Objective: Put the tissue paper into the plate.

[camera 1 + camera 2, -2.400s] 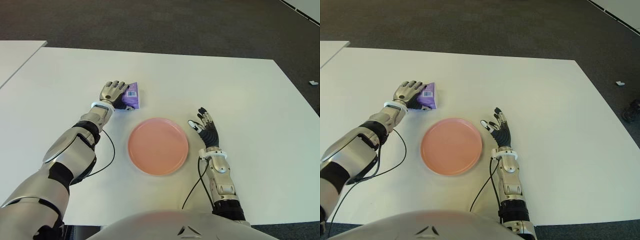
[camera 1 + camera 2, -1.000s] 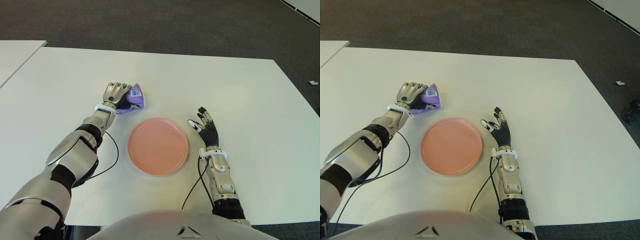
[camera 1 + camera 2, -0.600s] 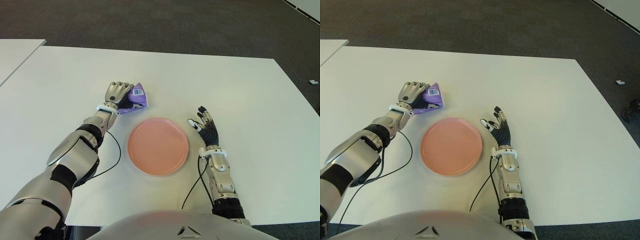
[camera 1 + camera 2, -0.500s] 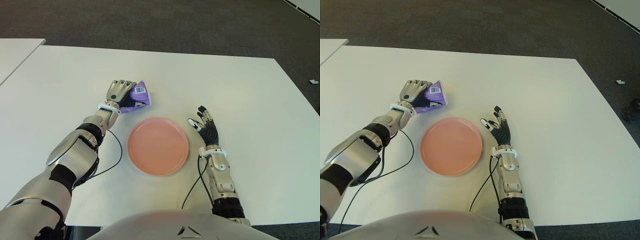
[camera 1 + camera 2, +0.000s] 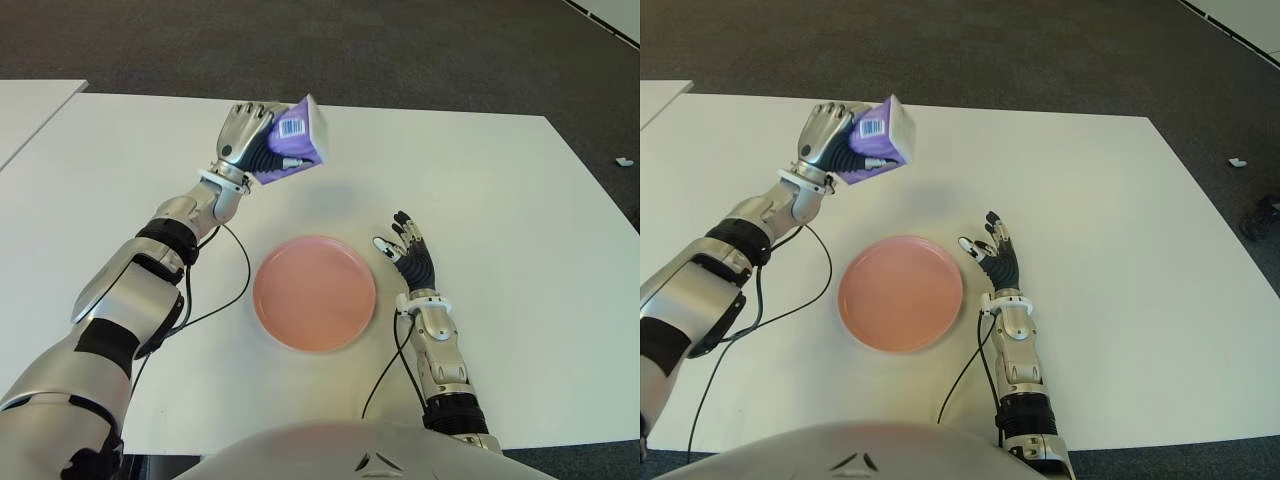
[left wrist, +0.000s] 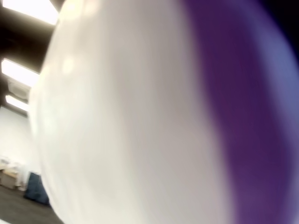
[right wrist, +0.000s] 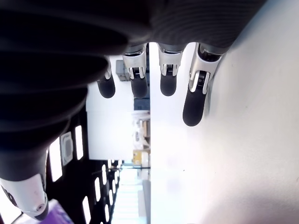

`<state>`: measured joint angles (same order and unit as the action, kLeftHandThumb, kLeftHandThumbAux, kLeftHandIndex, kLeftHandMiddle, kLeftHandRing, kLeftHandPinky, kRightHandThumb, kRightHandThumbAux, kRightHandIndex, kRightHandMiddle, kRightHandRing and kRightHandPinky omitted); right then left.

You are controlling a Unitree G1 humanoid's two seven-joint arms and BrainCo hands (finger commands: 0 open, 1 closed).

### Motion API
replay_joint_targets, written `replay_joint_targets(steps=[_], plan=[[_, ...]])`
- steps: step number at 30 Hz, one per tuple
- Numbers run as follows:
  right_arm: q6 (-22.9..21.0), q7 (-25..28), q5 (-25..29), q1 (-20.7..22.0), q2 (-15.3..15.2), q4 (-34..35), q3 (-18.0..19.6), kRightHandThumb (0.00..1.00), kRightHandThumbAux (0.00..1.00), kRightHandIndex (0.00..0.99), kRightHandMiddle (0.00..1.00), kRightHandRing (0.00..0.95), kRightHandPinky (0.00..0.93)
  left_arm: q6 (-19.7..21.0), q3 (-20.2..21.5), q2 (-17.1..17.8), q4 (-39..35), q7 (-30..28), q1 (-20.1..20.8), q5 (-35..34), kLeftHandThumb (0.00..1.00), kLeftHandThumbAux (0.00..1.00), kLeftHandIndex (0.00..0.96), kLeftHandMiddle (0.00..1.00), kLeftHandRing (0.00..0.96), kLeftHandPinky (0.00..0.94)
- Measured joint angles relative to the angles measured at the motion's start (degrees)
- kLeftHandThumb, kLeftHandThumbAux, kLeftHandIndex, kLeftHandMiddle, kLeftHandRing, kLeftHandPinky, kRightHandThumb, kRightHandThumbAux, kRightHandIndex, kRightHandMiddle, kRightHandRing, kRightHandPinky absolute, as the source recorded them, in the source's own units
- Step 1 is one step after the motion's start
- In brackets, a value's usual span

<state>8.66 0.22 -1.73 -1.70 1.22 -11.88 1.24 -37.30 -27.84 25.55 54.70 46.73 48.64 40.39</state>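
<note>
Left hand [image 5: 248, 140] fingers wrap tissue pack [image 5: 291, 141]; raised above table [image 5: 520, 200].

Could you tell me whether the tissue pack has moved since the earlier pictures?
Yes. The left hand has lifted the tissue pack off the table, farther beyond the plate.

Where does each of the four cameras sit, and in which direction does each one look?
Left eye view: head, looking down at the white table; both arms show.
Right eye view: same, slightly aside; shares the pink plate.
Left wrist view: left wrist, filled by the purple tissue pack that the left hand holds.
Right wrist view: right wrist, looking along the open right hand, which lies right of the plate.
</note>
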Motion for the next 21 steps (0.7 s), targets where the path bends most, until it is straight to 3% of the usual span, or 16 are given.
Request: replay_joint_targets(steps=[5,12,21], plan=[[0.6,0.0,0.0,0.6,0.0,-1.0,0.1,0.022,0.648,0.0,0.0,0.0,0.023,-5.2,2.0,0.8,-8.0,-2.5,-3.5,-1.6,0.853,0.668,0.399,0.541,0.846,0.841],[1.6,0.0,0.0,1.1,0.0,-1.7,0.1,0.023,0.652,0.0,0.0,0.0,0.028,-8.1,3.6,1.1,-22.9,-9.9,-12.1,-3.5,0.853,0.668,0.399,0.538,0.849,0.842],[1.9,-0.1,0.0,1.5,0.0,-2.4,0.0,0.025,0.652,0.003,0.0,0.0,0.035,-10.0,4.6,2.7,-39.8,-29.3,-21.2,-15.8,0.853,0.668,0.399,0.535,0.842,0.802]])
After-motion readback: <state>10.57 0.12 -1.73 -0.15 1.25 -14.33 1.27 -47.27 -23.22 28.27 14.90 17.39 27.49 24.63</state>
